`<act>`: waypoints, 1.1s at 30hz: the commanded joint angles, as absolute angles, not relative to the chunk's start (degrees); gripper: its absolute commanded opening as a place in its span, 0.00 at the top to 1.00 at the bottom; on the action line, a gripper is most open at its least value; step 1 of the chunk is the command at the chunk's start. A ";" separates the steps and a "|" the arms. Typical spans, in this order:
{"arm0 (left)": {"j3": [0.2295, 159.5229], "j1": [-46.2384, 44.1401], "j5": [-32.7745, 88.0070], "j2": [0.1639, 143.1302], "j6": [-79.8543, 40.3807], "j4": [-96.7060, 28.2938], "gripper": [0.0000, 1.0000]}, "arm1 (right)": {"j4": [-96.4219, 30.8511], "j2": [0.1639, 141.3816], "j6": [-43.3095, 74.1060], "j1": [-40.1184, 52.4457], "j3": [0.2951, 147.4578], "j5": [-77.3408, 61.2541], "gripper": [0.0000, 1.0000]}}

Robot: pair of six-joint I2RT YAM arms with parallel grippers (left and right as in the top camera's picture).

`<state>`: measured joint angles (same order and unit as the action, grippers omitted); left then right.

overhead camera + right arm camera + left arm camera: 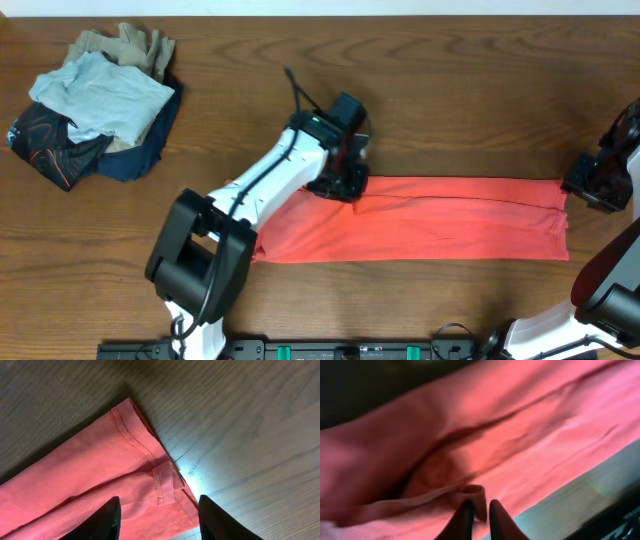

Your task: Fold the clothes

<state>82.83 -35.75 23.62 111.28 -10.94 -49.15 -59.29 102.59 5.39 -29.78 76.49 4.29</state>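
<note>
Right gripper (159,502) is hanging partly open at the near right, its jaws straddling the stitched hem corner (150,455) and gripping nothing; the coral T-shirt (430,225) is lying flat on the table (450,90), centre to right, already narrowed into one long band running left to right, so the lengthwise folding is looking done; no lettering or tag is showing on the face that is up; left gripper (479,512) is working at the band's far edge toward its left part, fingers nearly together with a ridge of cloth between them, so it is looking like a pinch on the T-shirt, though the wrist view is blurry; a soft crease is running along the upper layer there; what is remaining, by my read, is folding the band across its length into a compact stack; farthest off, at the far left corner, the heap of other garments (95,110) is sitting well apart from the T-shirt.
</note>
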 commanded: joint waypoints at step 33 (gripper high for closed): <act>82.46 -12.34 19.62 108.27 -13.43 -51.13 0.49 | -39.18 101.36 -19.38 -31.14 53.76 -3.29 0.41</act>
